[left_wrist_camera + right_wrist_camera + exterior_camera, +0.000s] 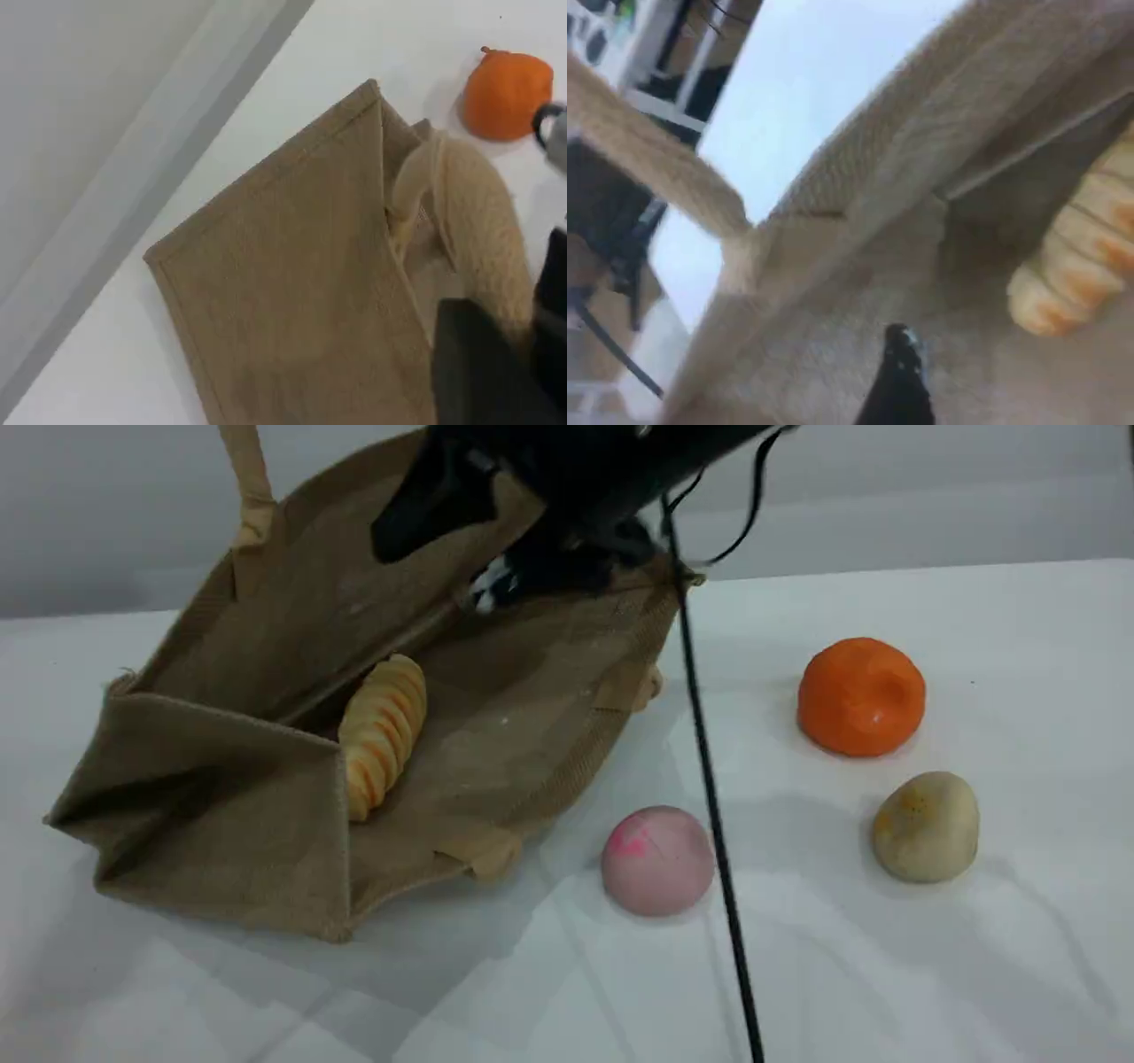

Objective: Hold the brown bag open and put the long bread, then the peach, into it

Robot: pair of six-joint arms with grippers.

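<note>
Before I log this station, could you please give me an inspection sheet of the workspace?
Surface: white table, no spills seen.
Job's things: bag on its side, mouth open; bread inside it; peach on the table by the mouth.
Clutter: orange ball and beige lump, right of the peach.
Grippers: left gripper shut on the bag's handle; right gripper open at the bag's mouth, holding nothing.
Cables: black cable runs from the arm down the scene view, just right of the peach.
Surroundings: grey wall behind; blurred racks in the right wrist view.
</note>
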